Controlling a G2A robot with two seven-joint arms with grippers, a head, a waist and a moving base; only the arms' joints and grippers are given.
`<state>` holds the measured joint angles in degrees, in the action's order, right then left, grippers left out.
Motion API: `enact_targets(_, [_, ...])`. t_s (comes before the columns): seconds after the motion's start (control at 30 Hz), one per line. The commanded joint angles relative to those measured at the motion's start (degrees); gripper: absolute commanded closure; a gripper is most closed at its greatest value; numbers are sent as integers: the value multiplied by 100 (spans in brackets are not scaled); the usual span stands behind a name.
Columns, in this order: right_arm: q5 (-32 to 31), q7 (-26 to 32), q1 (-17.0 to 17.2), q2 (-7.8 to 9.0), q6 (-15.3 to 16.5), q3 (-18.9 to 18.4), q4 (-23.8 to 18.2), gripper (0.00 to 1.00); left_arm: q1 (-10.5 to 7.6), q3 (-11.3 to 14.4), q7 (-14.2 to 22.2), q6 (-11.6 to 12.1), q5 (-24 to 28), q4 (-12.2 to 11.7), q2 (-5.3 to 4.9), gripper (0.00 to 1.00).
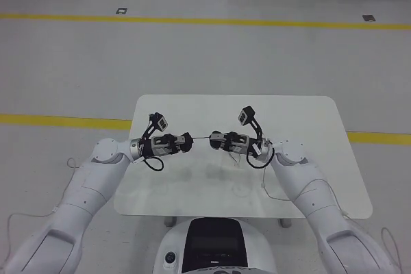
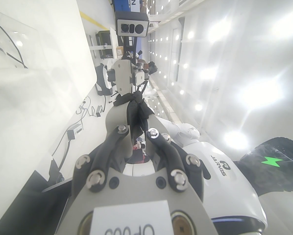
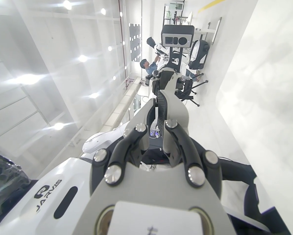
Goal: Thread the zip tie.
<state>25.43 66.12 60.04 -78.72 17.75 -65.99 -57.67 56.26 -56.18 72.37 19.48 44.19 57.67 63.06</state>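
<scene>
Zip tie gripped between left end effector, right end effector.

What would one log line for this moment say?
left gripper: shut on zip tie | right gripper: shut on its other end | pose: facing each other above table | threading: cannot tell

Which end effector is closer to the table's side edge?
The left end effector, near the table's left edge; the right end effector sits mid-table. Both pinch the zip tie.

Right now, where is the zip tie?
In the top view, the zip tie stretches between the left gripper and right gripper, above the middle of the white table.
</scene>
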Motion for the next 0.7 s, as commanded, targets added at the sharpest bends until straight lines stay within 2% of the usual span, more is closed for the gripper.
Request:
enact_targets(0.0, [3, -11, -1, 7, -2, 10, -3, 100, 0, 0, 0, 0, 0, 0, 0, 100])
enact_targets(0.07, [9, -24, -1, 14, -1, 20, -5, 100, 0, 0, 0, 0, 0, 0, 0, 100])
enact_targets(0.1, [12, -29, 0, 17, 1, 23, -5, 100, 0, 0, 0, 0, 0, 0, 0, 76])
enact_targets(0.13, [16, -34, 1, 21, 5, 26, -4, 100, 0, 0, 0, 0, 0, 0, 0, 0])
enact_targets(0.67, [133, -35, -33, 55, 21, 70, 101, 100, 0, 0, 0, 0, 0, 0, 0, 0])
